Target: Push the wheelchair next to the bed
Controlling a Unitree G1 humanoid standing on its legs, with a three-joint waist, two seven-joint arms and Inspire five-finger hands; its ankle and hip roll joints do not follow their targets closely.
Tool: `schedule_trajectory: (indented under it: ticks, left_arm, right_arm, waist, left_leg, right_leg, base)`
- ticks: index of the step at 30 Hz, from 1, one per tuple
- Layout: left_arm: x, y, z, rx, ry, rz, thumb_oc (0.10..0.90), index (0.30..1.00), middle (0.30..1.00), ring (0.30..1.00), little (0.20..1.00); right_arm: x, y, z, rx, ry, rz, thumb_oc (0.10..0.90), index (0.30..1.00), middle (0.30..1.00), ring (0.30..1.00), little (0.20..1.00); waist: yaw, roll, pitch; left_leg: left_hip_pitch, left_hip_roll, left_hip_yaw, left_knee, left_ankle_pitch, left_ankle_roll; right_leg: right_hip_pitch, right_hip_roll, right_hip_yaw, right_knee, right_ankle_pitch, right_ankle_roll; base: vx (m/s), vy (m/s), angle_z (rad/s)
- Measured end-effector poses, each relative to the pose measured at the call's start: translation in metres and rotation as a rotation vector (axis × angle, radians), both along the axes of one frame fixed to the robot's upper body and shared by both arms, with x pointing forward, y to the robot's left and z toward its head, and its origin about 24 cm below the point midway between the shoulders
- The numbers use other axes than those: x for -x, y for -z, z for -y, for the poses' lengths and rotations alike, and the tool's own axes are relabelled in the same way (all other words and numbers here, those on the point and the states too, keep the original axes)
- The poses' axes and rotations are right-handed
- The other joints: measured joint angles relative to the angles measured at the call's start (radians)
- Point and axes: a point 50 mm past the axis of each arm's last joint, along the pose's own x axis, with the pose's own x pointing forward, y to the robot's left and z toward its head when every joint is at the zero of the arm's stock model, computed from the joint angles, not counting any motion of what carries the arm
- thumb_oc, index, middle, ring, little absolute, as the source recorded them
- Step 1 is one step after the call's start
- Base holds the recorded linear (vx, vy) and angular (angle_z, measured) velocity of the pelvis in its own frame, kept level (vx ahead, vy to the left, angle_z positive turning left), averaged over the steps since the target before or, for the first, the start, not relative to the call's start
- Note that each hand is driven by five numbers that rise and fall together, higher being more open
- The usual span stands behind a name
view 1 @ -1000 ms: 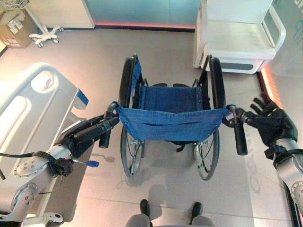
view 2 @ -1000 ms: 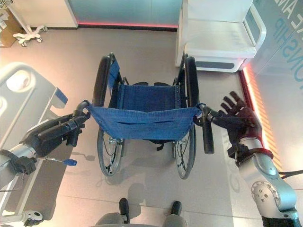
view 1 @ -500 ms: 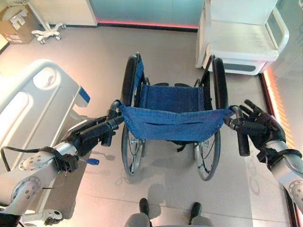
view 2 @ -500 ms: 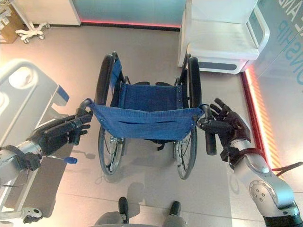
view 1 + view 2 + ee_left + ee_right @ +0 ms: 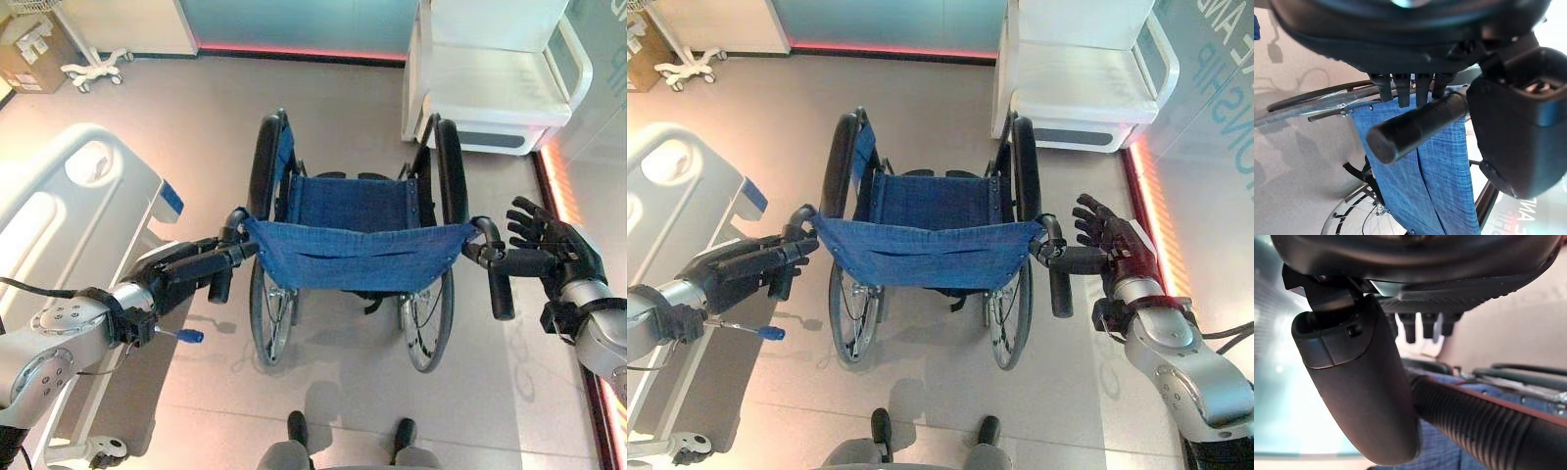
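The wheelchair [image 5: 353,211] with a blue cloth seat and back stands in the middle of the floor, its back towards me. My left hand [image 5: 181,272] lies along the left push handle [image 5: 221,284], fingers straight; the left wrist view shows that handle [image 5: 1415,127] between fingers and thumb. My right hand [image 5: 558,253] is open beside the right push handle [image 5: 500,289], fingers spread, thumb reaching to the grip. In the right wrist view the ribbed grip [image 5: 1474,426] runs close beside the thumb [image 5: 1356,382]. The white bed [image 5: 78,196] stands to the wheelchair's left.
A white armchair [image 5: 500,78] stands at the back right, just past the wheelchair's right wheel. A cardboard box [image 5: 29,54] and a wheeled stand base [image 5: 93,69] are at the back left. Open floor lies between the bed and the wheelchair.
My right hand came in against the right handle half a second ago and has since eased out to the right with its fingers spread. The left hand stays at its handle.
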Motion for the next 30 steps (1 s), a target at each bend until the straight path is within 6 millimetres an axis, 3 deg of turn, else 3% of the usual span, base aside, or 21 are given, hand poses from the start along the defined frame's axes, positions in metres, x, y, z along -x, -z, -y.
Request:
schedule_trajectory:
  ticks: [9,15,16,17,18,19,20,30]
  left_arm:
    - [-0.005,0.005,0.001,0.001,-0.013,-0.015,0.8,0.9,0.9,0.9,0.9]
    - [-0.002,0.028,0.016,0.06,0.06,-0.129,0.8,0.9,0.9,0.9,0.9]
    - [-0.002,0.028,0.016,0.06,0.061,-0.128,0.764,0.846,0.846,0.846,0.846]
    - [-0.002,0.028,0.016,0.06,0.061,-0.128,0.642,0.662,0.662,0.662,0.662]
    - [-0.002,0.027,0.016,0.061,0.061,-0.128,0.551,0.526,0.526,0.526,0.526]
    - [-0.002,0.028,0.016,0.061,0.061,-0.128,0.502,0.453,0.453,0.453,0.453]
    - [-0.002,0.028,0.016,0.06,0.061,-0.127,0.4,0.3,0.3,0.3,0.3]
    - [-0.002,0.031,0.018,0.085,0.033,-0.123,0.4,0.3,0.3,0.3,0.3]
  right_arm:
    - [-0.012,0.006,0.0,-0.065,0.003,-0.078,0.8,0.9,0.9,0.9,0.9]
    - [-0.025,0.013,-0.004,-0.161,-0.025,-0.133,0.8,0.9,0.9,0.9,0.9]
    - [-0.026,0.013,-0.004,-0.171,-0.028,-0.136,0.8,0.9,0.9,0.9,0.9]
    - [-0.027,0.012,-0.005,-0.179,-0.03,-0.139,0.8,0.9,0.9,0.9,0.9]
    - [-0.028,0.014,-0.005,-0.205,-0.03,-0.155,0.8,0.9,0.9,0.9,0.9]
    - [-0.028,0.014,-0.005,-0.218,-0.033,-0.158,0.8,0.9,0.9,0.9,0.9]
    - [-0.028,0.015,-0.006,-0.238,-0.039,-0.167,0.8,0.9,0.9,0.9,0.9]
    - [-0.028,0.024,-0.014,-0.264,-0.073,-0.228,0.8,0.9,0.9,0.9,0.9]
  waist:
    - [-0.001,-0.019,0.004]
    - [0.001,-0.036,0.012]
    - [0.001,-0.036,0.012]
    - [0.001,-0.036,0.012]
    - [0.001,-0.036,0.012]
    - [0.001,-0.036,0.012]
    - [0.001,-0.036,0.012]
    - [0.003,-0.035,0.012]
  left_leg:
    - [0.0,0.001,0.0,0.004,0.0,0.0]
    - [0.0,0.001,0.0,0.007,0.0,0.0]
    - [0.0,0.001,0.0,0.007,0.0,0.0]
    - [0.0,0.001,-0.001,0.007,0.0,0.0]
    - [0.0,0.001,-0.001,0.007,0.0,0.0]
    - [0.0,0.001,-0.001,0.007,0.0,0.0]
    - [0.0,0.001,-0.001,0.007,0.0,0.0]
    - [0.011,0.001,-0.001,0.007,0.0,0.0]
  right_leg:
    - [0.001,0.0,0.0,0.0,0.0,0.0]
    - [0.001,0.0,0.001,0.0,0.002,-0.002]
    - [0.001,0.0,0.001,0.0,0.002,-0.003]
    - [0.001,0.0,0.001,0.0,0.002,-0.003]
    - [0.001,0.001,0.001,0.0,0.002,-0.003]
    - [0.001,0.001,0.0,0.0,0.002,-0.003]
    - [0.001,0.001,0.001,0.0,0.002,-0.003]
    - [0.011,0.001,0.001,0.0,0.002,-0.003]
  base:
    - [0.0,0.0,0.0]
    - [0.0,0.0,0.0]
    - [0.0,0.0,0.0]
    - [0.0,0.0,0.0]
    - [0.0,0.0,0.0]
    - [0.03,0.005,-0.01]
    - [0.03,0.005,-0.01]
    - [0.02,-0.004,0.0]
